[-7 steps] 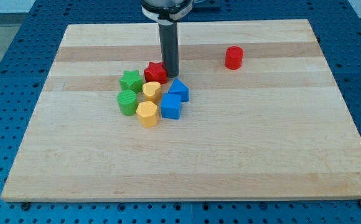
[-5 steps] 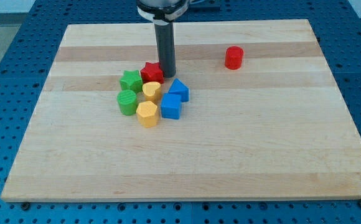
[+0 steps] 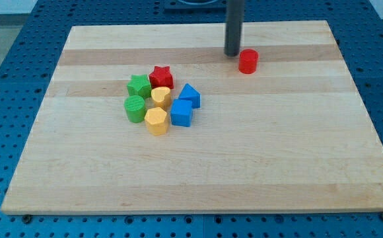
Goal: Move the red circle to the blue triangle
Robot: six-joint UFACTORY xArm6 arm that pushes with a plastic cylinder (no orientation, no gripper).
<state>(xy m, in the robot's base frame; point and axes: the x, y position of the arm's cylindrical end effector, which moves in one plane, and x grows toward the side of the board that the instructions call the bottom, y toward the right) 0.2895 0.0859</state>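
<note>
The red circle (image 3: 247, 61) stands upright, round face up, in the upper right of the board (image 3: 277, 152), well apart from the blue triangle (image 3: 189, 95) near the centre. The rod's tip (image 3: 232, 54), which has no claw, sits just left of the circle.

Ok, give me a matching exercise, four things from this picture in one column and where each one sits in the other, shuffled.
Things:
1. red circle
2. blue triangle
3. green star
4. my tip

Places:
A. at the left edge of the cluster, beside the red star
B. alone, toward the view's top right
C. just left of the red circle
D. at the right edge of the cluster, above the blue cube

Pairs: 1-B, 2-D, 3-A, 4-C
</note>
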